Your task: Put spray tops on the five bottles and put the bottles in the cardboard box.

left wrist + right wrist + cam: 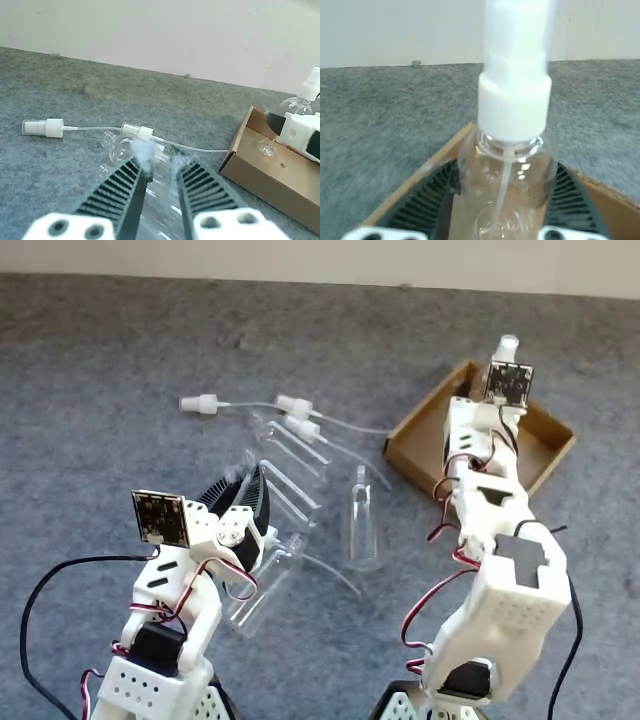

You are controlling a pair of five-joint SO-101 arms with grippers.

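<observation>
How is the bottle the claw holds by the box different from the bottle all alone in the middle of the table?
The held bottle, in the right claw, wears a white spray top; the lone bottle has a bare neck. The held bottle is gripped at the cardboard box; the lone bottle sits on the grey table, touched by nothing. Both are clear.

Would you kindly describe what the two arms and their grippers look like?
The left arm and right arm have white plastic shells, black motors, thin red, white and black wires and a thicker black cable. Each wrist carries a small dark circuit board. The left gripper and right gripper have black ribbed fingers.
</observation>
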